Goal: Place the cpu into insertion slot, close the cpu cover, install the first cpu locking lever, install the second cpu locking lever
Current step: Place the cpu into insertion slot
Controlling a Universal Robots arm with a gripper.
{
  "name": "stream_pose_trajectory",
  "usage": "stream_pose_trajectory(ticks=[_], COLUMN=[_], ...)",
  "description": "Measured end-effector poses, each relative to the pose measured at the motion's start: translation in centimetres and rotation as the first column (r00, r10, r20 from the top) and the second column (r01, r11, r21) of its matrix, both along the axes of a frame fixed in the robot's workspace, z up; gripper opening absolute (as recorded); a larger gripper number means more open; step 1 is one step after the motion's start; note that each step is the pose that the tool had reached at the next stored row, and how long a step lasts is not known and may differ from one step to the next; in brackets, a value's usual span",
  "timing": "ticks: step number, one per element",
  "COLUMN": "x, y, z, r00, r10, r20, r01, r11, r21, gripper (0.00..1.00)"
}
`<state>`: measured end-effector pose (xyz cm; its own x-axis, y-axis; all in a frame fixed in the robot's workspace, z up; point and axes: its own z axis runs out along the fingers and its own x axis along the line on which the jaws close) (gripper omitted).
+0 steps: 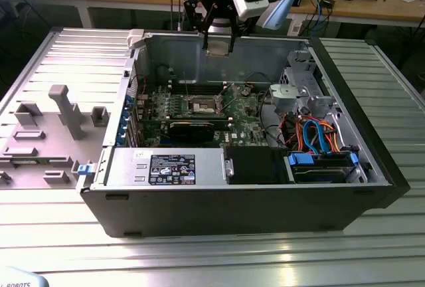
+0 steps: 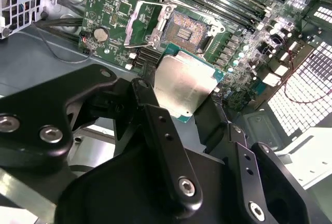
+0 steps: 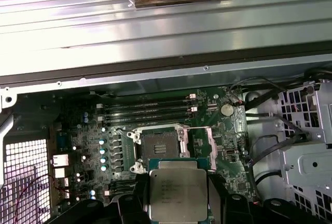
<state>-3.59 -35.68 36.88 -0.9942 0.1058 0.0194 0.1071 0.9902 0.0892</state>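
My gripper [image 1: 219, 40] hangs above the back wall of the open computer case, shut on the cpu [image 1: 219, 44]. In both wrist views the cpu [image 2: 184, 86] [image 3: 178, 195] is a flat square chip with a grey metal top, pinched at two opposite edges by the black fingers [image 2: 148, 97] [image 3: 215, 195]. Well below it on the green motherboard [image 1: 246, 124] lies the insertion slot [image 1: 202, 106] [image 2: 184, 27] [image 3: 158, 146], uncovered, with its pale contact field showing. The cpu cover [image 2: 141, 23] [image 3: 199, 143] stands swung open beside the slot.
A long black expansion card [image 1: 192, 129] lies just in front of the socket. Memory slots [image 3: 150, 109] run along its far side. A labelled power supply [image 1: 166, 166] and a drive bay with blue and orange cables [image 1: 319, 141] fill the case front. A grey fixture plate [image 1: 46, 127] lies at the exterior view's left.
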Motion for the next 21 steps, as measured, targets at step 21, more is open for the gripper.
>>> stream_pose_trajectory(ticks=[21], x=[0.0], y=[0.0], z=[-0.23], r00=[0.9518], r10=[-0.307], r20=[0.0001], r01=[0.307], r11=[0.9518], r21=[-0.0005], gripper=[0.55])
